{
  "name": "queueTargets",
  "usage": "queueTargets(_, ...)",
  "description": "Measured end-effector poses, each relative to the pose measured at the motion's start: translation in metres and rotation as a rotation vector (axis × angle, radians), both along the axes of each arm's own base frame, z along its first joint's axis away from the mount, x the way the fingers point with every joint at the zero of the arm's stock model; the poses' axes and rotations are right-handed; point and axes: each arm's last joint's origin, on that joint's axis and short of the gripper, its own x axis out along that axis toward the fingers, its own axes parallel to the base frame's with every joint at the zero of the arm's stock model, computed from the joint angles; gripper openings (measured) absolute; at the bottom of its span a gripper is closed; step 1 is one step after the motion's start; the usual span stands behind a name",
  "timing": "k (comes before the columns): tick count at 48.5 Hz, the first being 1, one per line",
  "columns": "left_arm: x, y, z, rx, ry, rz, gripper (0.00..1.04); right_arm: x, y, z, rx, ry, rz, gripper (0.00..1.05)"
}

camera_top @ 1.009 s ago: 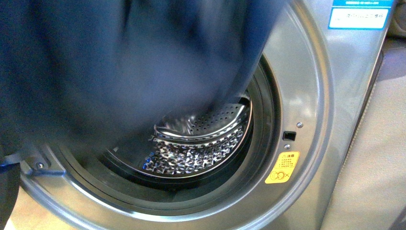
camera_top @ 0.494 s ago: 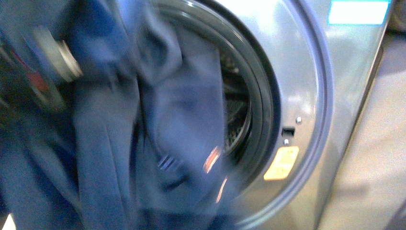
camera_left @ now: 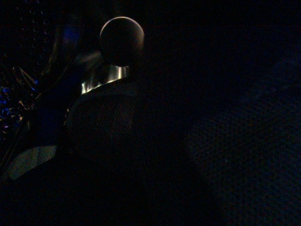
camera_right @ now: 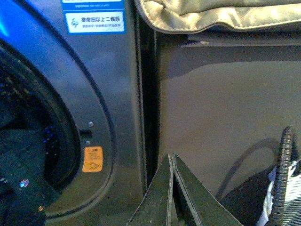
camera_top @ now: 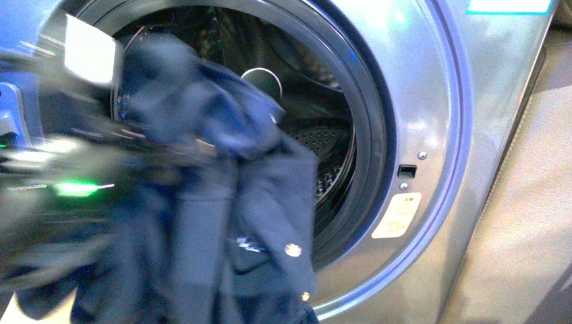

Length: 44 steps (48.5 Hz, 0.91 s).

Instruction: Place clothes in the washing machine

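Right now we are looking at the washing machine (camera_top: 432, 121) with its round mouth open, and the clothes (camera_top: 229, 196) are hanging across the left half of that mouth. The dark navy cloth is bunching high at the opening and draping down over the lower part of the dark gasket (camera_top: 367, 135). Two small metal snap buttons (camera_top: 292, 250) are catching light low on the cloth. Behind it, the perforated steel drum (camera_top: 324, 145) is showing on the right side of the opening. A yellow sticker (camera_top: 396, 216) is sitting on the silver front just beside the gasket.

Our left arm (camera_top: 61, 175) is reaching in from the left as a heavy blur, with a green light glowing on it. Our left gripper (camera_top: 121, 125) is smearing into the cloth and gripping it. The left wrist view is dark.

Our right gripper (camera_right: 170, 162) is hanging well apart from the opening, off to the machine's side, in front of a plain grey panel (camera_right: 225, 108). Its fingers are pressing together with nothing between them. From there we are also seeing blue labels (camera_right: 94, 21) high on the washer's front, and a beige cushion (camera_right: 216, 14) above the panel.
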Motion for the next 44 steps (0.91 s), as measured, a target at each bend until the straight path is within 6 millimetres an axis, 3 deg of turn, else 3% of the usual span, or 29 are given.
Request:
queueTargets(11, 0.045, -0.014, -0.018, 0.004, 0.001, 0.066, 0.09, -0.008, -0.006, -0.02, 0.001, -0.002, -0.032, 0.02)
queueTargets(25, 0.088, -0.008, -0.036, 0.049, -0.009, 0.154, 0.09, -0.015, -0.006, -0.034, 0.001, -0.005, -0.032, 0.02)
queueTargets(44, 0.143, -0.009, -0.027, 0.079, -0.024, 0.226, 0.09, -0.022, -0.006, -0.044, 0.001, -0.006, -0.032, 0.02)
